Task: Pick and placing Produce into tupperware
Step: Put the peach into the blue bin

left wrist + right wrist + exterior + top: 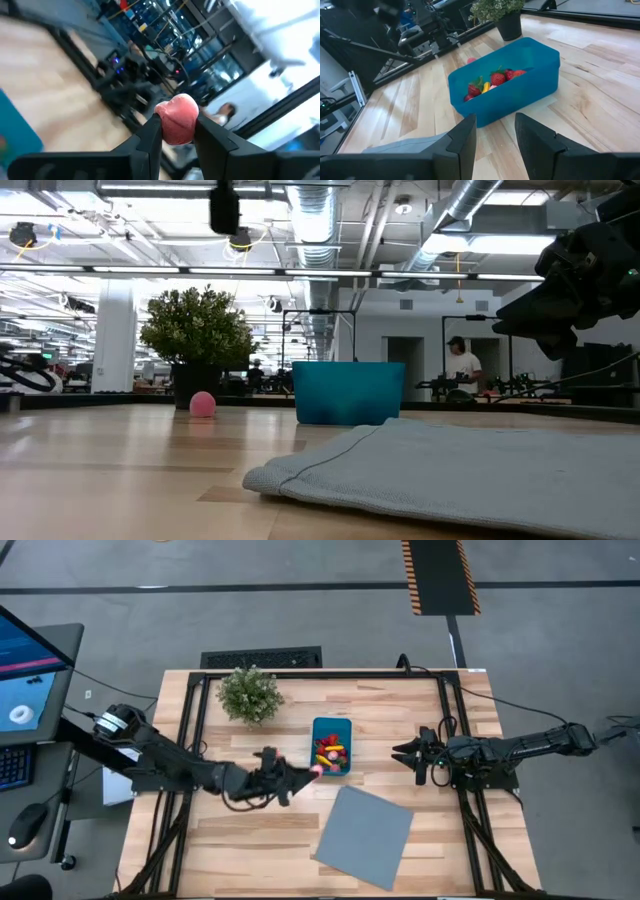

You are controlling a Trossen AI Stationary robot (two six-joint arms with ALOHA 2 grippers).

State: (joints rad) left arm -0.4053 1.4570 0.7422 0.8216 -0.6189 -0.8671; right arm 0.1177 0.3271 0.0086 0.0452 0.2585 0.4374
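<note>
The teal tupperware (316,736) stands mid-table with several red, yellow and pink produce pieces (492,82) inside. My left gripper (308,773) reaches level from the table's left, shut on a pink round piece (177,112) just off the tub's near left corner. The low view shows a pink round piece (203,404) in front of the plant's pot, with no fingers visible around it. My right gripper (494,130) waits to the right of the tub (520,95), open, with nothing between its fingers. My left gripper pinches the pink round piece (176,131) by two opposite sides between its two fingers, at their free ends. The fingers (150,137) come level from the table's left. The piece juts out past the fingertips and is clear of the table.
A potted green plant (249,693) stands at the far left of the table. A flat grey sheet (365,835) lies near the front, right of centre. Black frame rails (196,710) run along the table's sides. A monitor and keyboard (20,690) sit off the table's left.
</note>
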